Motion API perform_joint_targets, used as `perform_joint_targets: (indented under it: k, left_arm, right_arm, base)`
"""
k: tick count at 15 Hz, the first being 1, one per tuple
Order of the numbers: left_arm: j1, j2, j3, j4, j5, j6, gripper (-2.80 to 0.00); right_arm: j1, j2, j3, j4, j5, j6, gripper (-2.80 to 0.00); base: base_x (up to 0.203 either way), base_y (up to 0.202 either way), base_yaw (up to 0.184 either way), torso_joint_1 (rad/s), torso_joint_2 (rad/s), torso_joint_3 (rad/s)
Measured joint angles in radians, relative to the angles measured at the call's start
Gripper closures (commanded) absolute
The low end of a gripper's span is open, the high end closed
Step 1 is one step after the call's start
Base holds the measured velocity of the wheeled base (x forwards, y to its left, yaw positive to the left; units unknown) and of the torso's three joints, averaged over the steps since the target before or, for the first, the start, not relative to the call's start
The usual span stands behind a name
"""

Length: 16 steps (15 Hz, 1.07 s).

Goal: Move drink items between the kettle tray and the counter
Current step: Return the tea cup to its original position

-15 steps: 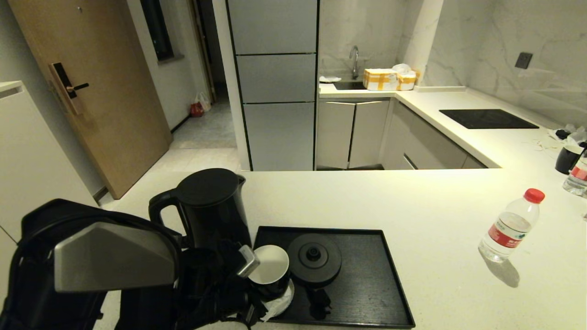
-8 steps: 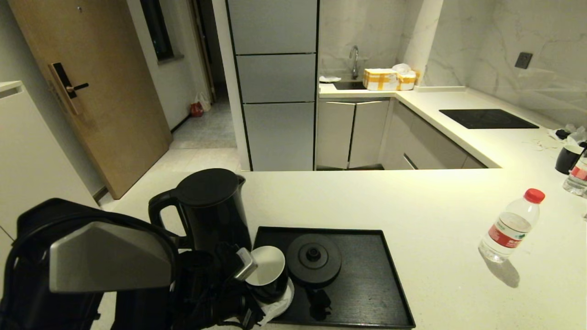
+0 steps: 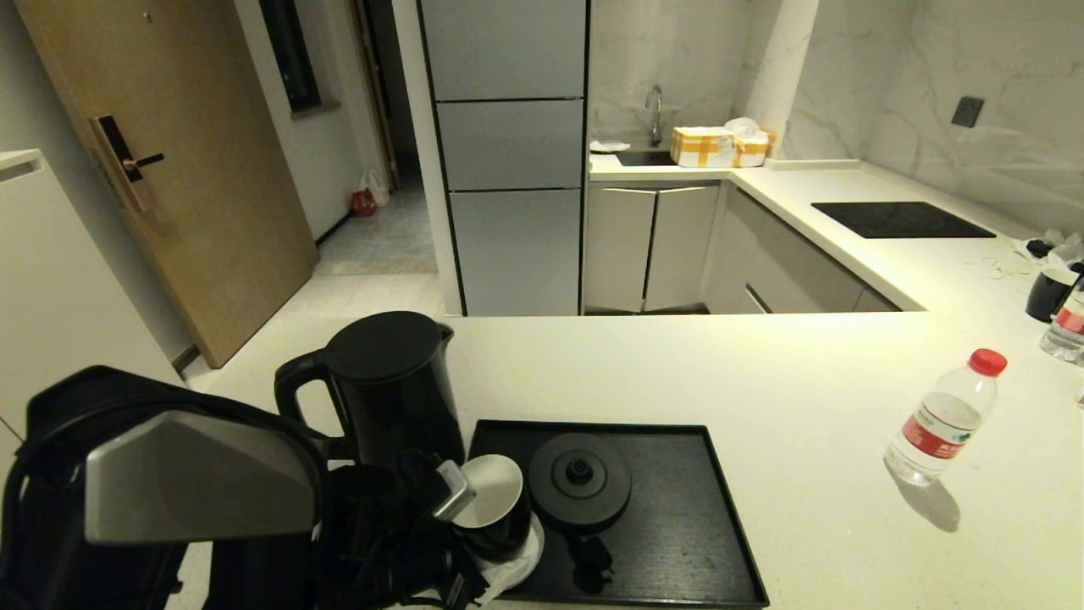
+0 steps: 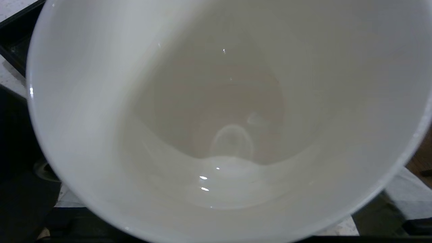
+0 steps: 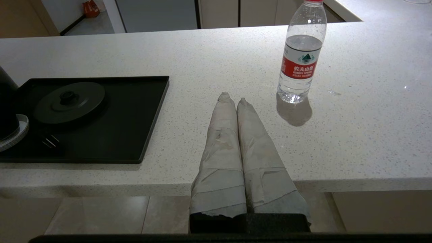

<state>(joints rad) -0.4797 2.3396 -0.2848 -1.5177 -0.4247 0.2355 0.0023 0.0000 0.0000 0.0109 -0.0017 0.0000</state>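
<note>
The small black cup [image 3: 491, 493], white inside, hangs tilted just above the white saucer [image 3: 527, 557] at the left end of the black kettle tray [image 3: 677, 517]. My left gripper [image 3: 457, 496] is at the cup's rim and shut on it. The cup's white inside [image 4: 222, 118] fills the left wrist view and hides the fingers. The tall black kettle [image 3: 394, 385] stands beside the tray's back left corner. The red-capped water bottle [image 3: 944, 419] stands upright on the cream counter [image 3: 677, 364], right of the tray. My right gripper [image 5: 233, 98] is shut and empty over the counter's front edge, near the bottle [image 5: 300, 64].
The round black kettle base disc [image 3: 580, 479] sits on the tray next to the cup. A second black cup [image 3: 1048, 292] and another bottle [image 3: 1069, 326] stand at the far right. A black cooktop panel [image 3: 898, 219] lies on the back counter.
My left gripper and the cup have shifted slightly left and toward me over the saucer. The kettle, bottle and right arm have not moved.
</note>
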Motion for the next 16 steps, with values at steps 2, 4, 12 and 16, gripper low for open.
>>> perform_joint_targets:
  k: [2,4,12,16]
  left_arm:
    - [-0.003,0.0,-0.003,0.0,0.001,0.005,-2.8]
    - [-0.003,0.0,-0.004,0.0,-0.001,0.029,-2.8]
    - [-0.029,-0.008,-0.018,0.0,0.03,0.036,-2.8]
    - [-0.03,-0.024,-0.015,0.0,0.031,0.036,-2.8]
  right_arm:
    - [0.0,0.0,0.0,0.0,0.0,0.0,0.0]
    - [0.001,0.0,0.0,0.0,0.0,0.0,0.0]
    - [0.001,0.0,0.0,0.0,0.0,0.0,0.0]
    - [0.001,0.0,0.0,0.0,0.0,0.0,0.0]
  base:
    - [0.0,0.0,0.0,0.0,0.0,0.0]
    - [0.0,0.0,0.0,0.0,0.0,0.0]
    - [0.0,0.0,0.0,0.0,0.0,0.0]
    - [0.0,0.0,0.0,0.0,0.0,0.0]
